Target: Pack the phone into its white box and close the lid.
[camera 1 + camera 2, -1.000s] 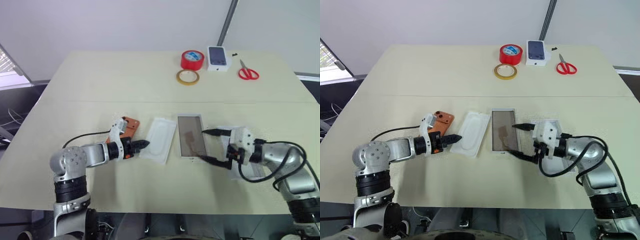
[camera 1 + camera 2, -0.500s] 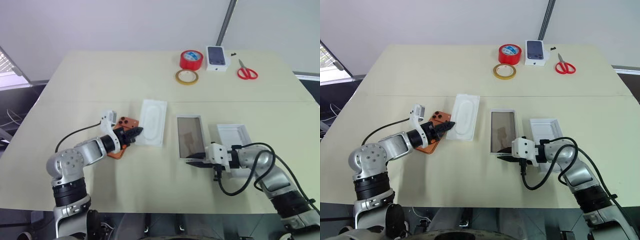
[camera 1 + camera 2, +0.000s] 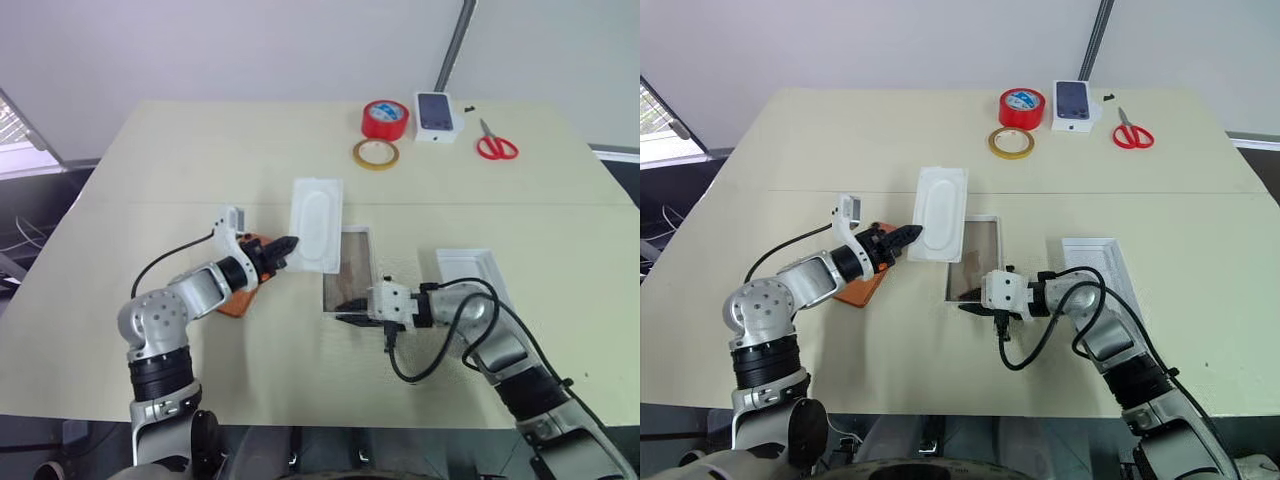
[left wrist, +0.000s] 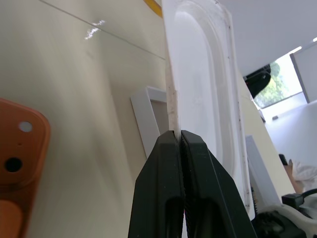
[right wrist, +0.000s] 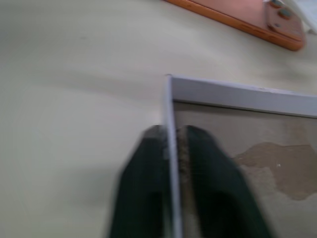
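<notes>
My left gripper (image 4: 176, 136) is clamped flat on the left long edge of the thin white insert (image 3: 316, 209) with the rounded oblong recess; fingers pressed together on it, insert lifted off the table and tilted, its near end reaching over the far end of the white box (image 3: 350, 262). Just under my left forearm lies the phone (image 3: 240, 296), orange, flat on the table (image 3: 200, 160), camera cluster partly visible in the left wrist view; it is outside the box, just to the box's left.

My right gripper (image 5: 171, 136) pinches the near wall of the white box, one finger outside the rim, one inside on the brownish floor; jaws narrowed on the thin wall. The box sits flat at table centre, brown floor showing with a darker stain, nothing in it.

The lid (image 3: 470, 270), all white with raised walls, lies open side up to the right of the box, partly hidden behind my right arm and its black cable (image 3: 430, 360); apart from the box.

At the far side of the table: red tape roll (image 3: 384, 119), a tan tape ring (image 3: 375, 154) just in front of it, a small white box with a dark phone picture (image 3: 436, 116) beside the red roll, and red-handled scissors (image 3: 494, 143) further right. All well away from both grippers.
</notes>
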Controlling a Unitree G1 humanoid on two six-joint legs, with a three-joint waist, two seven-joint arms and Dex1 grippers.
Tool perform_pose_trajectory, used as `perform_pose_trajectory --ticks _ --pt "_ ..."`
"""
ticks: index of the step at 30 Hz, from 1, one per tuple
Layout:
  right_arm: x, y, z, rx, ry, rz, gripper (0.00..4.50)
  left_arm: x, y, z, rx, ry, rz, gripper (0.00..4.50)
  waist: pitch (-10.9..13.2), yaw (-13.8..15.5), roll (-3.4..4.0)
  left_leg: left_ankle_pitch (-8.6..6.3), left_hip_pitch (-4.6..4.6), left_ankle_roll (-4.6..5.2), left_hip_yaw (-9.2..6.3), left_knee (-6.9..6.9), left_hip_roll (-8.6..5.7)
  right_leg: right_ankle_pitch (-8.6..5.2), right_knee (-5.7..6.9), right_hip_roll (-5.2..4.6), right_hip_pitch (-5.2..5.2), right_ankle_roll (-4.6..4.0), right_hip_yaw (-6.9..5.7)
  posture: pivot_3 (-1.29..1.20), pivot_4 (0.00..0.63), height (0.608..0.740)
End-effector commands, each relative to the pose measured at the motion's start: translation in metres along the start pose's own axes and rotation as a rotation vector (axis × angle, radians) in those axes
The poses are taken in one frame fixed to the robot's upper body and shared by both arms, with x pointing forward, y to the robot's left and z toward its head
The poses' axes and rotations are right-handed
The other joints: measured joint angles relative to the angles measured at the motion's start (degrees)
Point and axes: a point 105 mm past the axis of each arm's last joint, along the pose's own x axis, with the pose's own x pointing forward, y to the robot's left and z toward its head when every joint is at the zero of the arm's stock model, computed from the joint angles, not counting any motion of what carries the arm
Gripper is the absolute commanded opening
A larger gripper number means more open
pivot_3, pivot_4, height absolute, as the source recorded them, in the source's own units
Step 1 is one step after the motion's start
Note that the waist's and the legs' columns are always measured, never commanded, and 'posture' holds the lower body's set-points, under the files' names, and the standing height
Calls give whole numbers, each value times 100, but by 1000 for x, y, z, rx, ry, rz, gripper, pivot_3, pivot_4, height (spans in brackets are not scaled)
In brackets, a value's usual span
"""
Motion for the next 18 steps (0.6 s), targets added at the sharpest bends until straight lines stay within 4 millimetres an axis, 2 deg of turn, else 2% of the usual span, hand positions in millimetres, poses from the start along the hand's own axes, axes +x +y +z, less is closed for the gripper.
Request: perform_pose_trajectory --ticks 1,2,3,6,10,13,18 --pt "-8 -7 24 -4 -72 -52 2837 1 -7 3 10 -28 -23 0 0 1 0 0 0 0 0 0 0 0 0 0 -1 0 0 0 150 740" --pt "-12 -8 28 -1 -83 -66 3501 1 -7 2 9 -27 -22 0 0 1 0 0 0 0 0 0 0 0 0 0 -1 0 0 0 150 740" --pt "-18 -9 32 9 -97 -74 3836 1 -7 0 12 -23 -16 0 0 1 0 0 0 1 -1 -1 0 0 0 0 -1 0 0 0 150 740" --pt "-43 -6 35 71 -96 -73 3836 1 -9 -4 -3 -14 -24 0 0 7 0 -7 -3 11 -1 -1 0 0 -1 0 -1 0 0 0 150 740" --pt "-87 -14 9 98 34 -150 3836 3 -18 -27 -59 71 -83 0 2 18 -3 -23 -4 39 -5 1 0 0 -6 -1 3 0 0 0 150 740" --pt "-100 -25 -1 71 76 -222 3836 7 -22 -35 -52 85 -91 0 3 -10 -5 -23 -2 39 -4 1 1 0 -9 0 4 -1 1 0 150 740" --pt "-101 -41 1 40 56 -287 3836 11 -23 -44 -75 108 -93 0 3 -39 -4 -17 -1 31 -3 -2 3 0 0 4 0 -1 1 0 150 740"
